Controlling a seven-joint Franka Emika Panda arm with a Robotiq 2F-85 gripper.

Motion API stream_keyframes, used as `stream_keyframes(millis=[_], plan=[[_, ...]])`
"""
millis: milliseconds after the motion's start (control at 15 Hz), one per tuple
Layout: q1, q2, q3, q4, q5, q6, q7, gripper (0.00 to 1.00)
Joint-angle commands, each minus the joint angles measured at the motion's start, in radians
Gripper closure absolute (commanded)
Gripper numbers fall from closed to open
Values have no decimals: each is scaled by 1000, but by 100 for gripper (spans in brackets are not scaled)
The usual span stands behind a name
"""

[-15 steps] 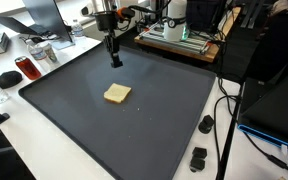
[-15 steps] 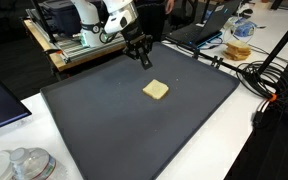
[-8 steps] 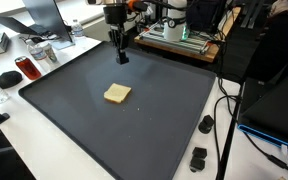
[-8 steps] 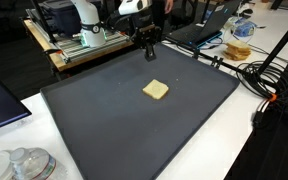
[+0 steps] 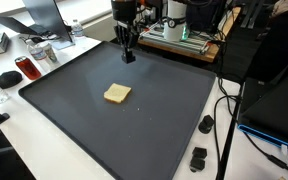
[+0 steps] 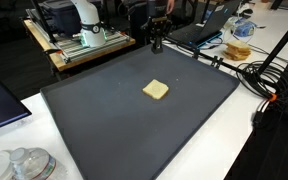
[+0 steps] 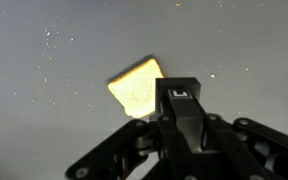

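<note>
A pale yellow square slice of bread [image 5: 117, 93] [image 6: 156, 90] lies flat near the middle of a dark grey mat [image 5: 74, 115] [image 6: 104, 125]. My gripper [image 5: 130, 58] [image 6: 156, 47] hangs in the air over the mat's far edge, well clear of the bread, in both exterior views. Its fingers are slightly apart with nothing between them. In the wrist view the nearly shut gripper [image 7: 181, 86] points down at the mat, and the bread [image 7: 137, 86] shows just beside its tip, far below.
A black mouse [image 5: 7, 78] and a red can [image 5: 25, 68] sit off one side of the mat. Two small black objects [image 5: 206, 124] [image 5: 198, 158] lie off the other. A laptop [image 6: 209, 25], cables [image 6: 274, 85] and a clear container [image 6: 24, 163] also surround it.
The nearly shut gripper has risen and moved away from the bread toward the mat's far edge. The bread has not moved.
</note>
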Motion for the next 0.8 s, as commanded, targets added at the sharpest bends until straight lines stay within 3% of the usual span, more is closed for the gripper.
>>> stream_keyframes(millis=[0, 67, 133, 400, 467, 733], plan=[[24, 75, -4, 110, -37, -88, 113, 95], [20, 24, -6, 41, -10, -40, 54, 95], [24, 36, -6, 54, -9, -46, 59, 78], [24, 39, -9, 51, -9, -45, 58, 78], [24, 39, -9, 51, -9, -45, 57, 95], [42, 122, -4, 121, -11, -27, 125, 95]])
